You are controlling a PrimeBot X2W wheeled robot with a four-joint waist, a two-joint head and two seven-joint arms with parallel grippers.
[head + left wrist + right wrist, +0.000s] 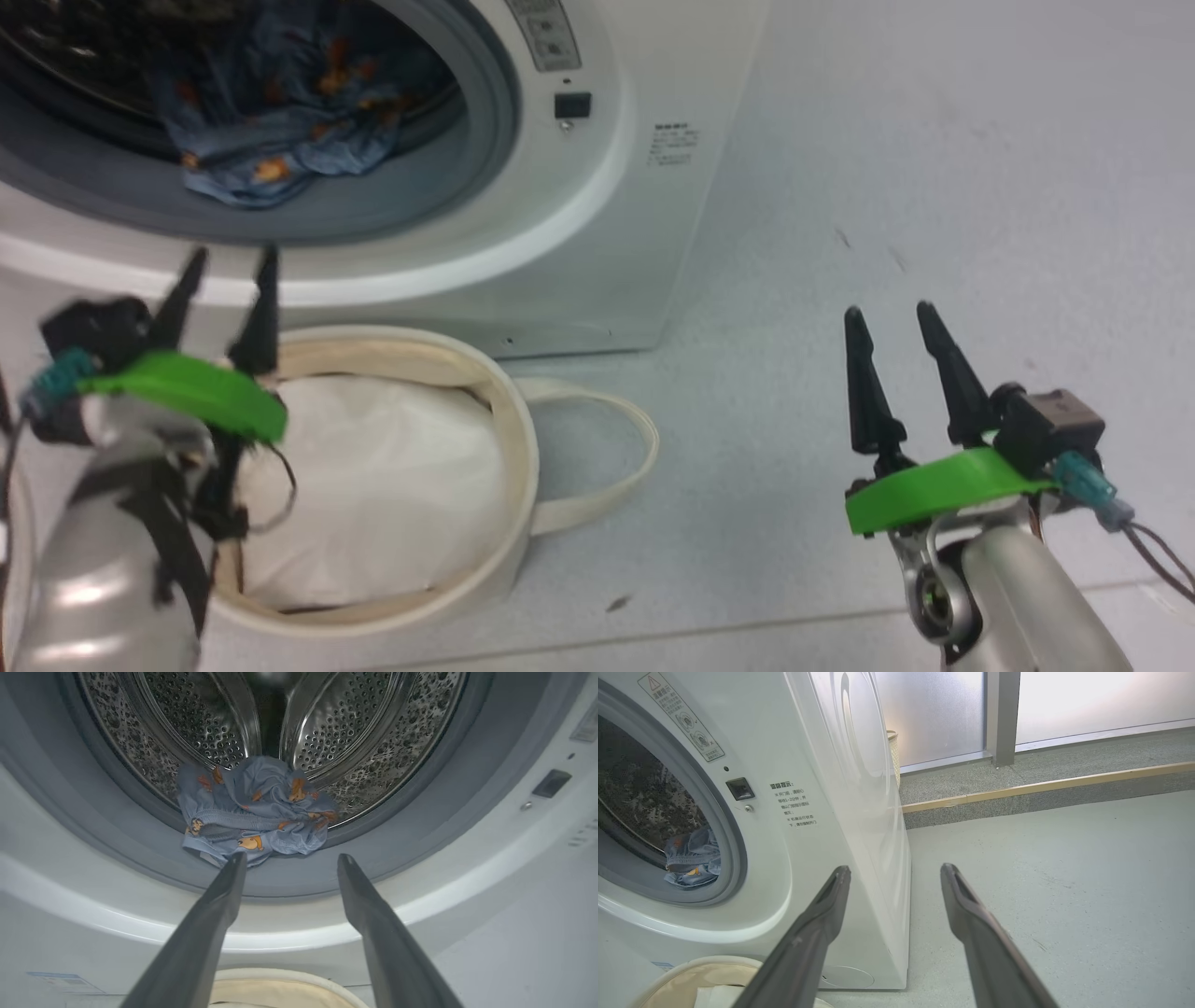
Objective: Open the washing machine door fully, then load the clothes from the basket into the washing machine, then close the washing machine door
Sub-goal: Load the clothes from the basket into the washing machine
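One blue garment (257, 812) in the washing machine (798, 872), marked with a warning sticker (682, 716) and Chinese notice (794, 805); left gripper (233, 254) and right gripper (888, 310) gape empty.

Blue garment (256, 812) on grey drum-mouth ring (140, 851), steel drum (345, 723) behind, left tool (289, 861) spread empty, basket (285, 977) rim below

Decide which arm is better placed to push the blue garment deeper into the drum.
Left, probably. The left claw is open and points at the blue garment, lying at the drum mouth directly ahead. The right claw, also open, hangs over the floor beside the washing machine.
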